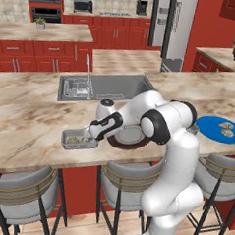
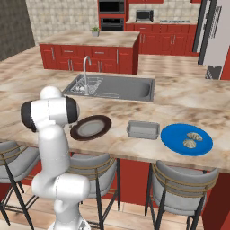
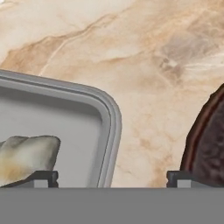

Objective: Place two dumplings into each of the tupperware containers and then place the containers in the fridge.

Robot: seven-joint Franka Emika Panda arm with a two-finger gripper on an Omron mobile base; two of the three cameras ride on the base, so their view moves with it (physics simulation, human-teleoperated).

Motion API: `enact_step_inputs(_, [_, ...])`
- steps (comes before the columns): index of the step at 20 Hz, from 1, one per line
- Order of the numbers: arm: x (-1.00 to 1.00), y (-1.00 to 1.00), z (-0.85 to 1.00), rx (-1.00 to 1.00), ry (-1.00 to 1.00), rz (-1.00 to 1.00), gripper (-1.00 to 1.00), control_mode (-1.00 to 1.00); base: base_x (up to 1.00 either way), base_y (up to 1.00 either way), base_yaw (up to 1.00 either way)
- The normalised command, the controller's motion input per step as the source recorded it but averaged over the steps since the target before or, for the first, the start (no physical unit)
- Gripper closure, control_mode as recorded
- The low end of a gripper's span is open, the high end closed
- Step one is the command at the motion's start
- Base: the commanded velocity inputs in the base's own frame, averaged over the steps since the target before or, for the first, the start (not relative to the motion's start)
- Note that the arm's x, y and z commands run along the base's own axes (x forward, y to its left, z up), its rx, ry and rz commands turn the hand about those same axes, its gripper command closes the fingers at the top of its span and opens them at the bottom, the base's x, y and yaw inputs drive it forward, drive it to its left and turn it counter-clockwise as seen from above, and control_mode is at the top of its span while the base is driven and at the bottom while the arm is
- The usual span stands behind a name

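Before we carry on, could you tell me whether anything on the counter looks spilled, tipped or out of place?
The brown plate stands out. Both tupperware containers sit flat, the brown plate lies tilted, and two dumplings rest on the blue plate.

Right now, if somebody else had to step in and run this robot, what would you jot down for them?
Gripper: open, holding nothing, low over the marble counter between tray and plate.
Left translucent grey plastic tray: holds pale crinkled dumplings; I cannot count them.
Second grey tray: looks empty, between the round dark-brown plate and the blue round plate.
Blue plate: two dumplings remain.
Left: move those two into the second tray, then carry both trays to the tall grey fridge across the kitchen.
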Motion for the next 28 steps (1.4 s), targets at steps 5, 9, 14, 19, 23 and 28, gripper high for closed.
enact_step_inputs(5, [0.0,0.1,-0.19,0.0,0.0,0.0,1.0,-1.0,0.0,0.0,0.0])
enact_step_inputs(9, [0.0,0.1,-0.31,0.0,0.0,0.0,1.0,-1.0,0.0,0.0,0.0])
enact_step_inputs(14, [0.0,0.11,-0.3,0.0,0.0,0.0,1.0,-1.0,0.0,0.0,0.0])
enact_step_inputs(19, [-0.11,0.02,0.14,0.0,0.0,0.0,1.0,-1.0,0.0,0.0,0.0])
enact_step_inputs(23, [-0.48,0.0,0.68,0.04,0.0,-0.02,1.0,-1.0,0.0,0.0,0.0])
enact_step_inputs(28, [-0.59,-0.2,0.86,0.07,0.0,-0.11,1.0,-1.0,0.0,0.0,0.0])
